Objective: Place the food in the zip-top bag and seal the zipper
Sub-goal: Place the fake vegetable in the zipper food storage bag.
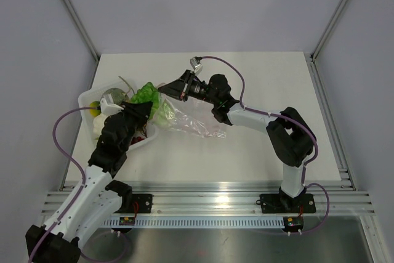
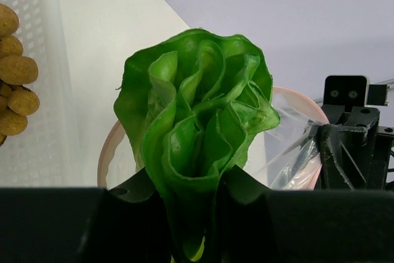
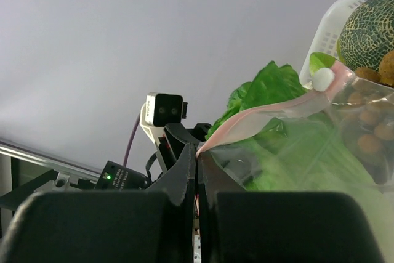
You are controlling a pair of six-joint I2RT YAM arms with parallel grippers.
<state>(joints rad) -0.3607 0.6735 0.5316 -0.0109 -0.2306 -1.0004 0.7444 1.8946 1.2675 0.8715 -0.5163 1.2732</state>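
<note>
Where the left gripper (image 2: 192, 217) meets the lettuce (image 2: 197, 140), its jaws stand partly closed and clamp the narrow base of the toy. The ruffled green leaves stand upright above the fingers (image 2: 132, 192). In the top view the lettuce (image 1: 146, 93) sits just beside the left gripper (image 1: 140, 109), over the left half of the bench (image 1: 265, 78), at the mouth of the zip-top bag (image 1: 194, 122).

The right gripper (image 3: 197, 155) is fully closed. Its fingertips pinch the zipper (image 3: 258, 118), the pink-red strip along the bag's mouth edge, and hold that edge raised off the bench. From the top, the right gripper (image 1: 167, 88) reaches in from the right, and the clear film trails from it toward the bench centre.

In the left wrist view the zipper (image 2: 295, 98) forms an open loop behind the lettuce, with the right gripper (image 2: 345, 146) at the loop's right side. Green shows through the zip-top bag (image 3: 308, 170) in the right wrist view. Whether the lettuce (image 3: 265, 87) has passed the mouth cannot be determined.

A white tray (image 1: 86, 98) rests at the rear left of the bench, touching the bag area. The tray (image 3: 345, 10) holds a netted melon (image 3: 366, 29) and a bunch of tan-brown balls (image 2: 15, 72).
</note>
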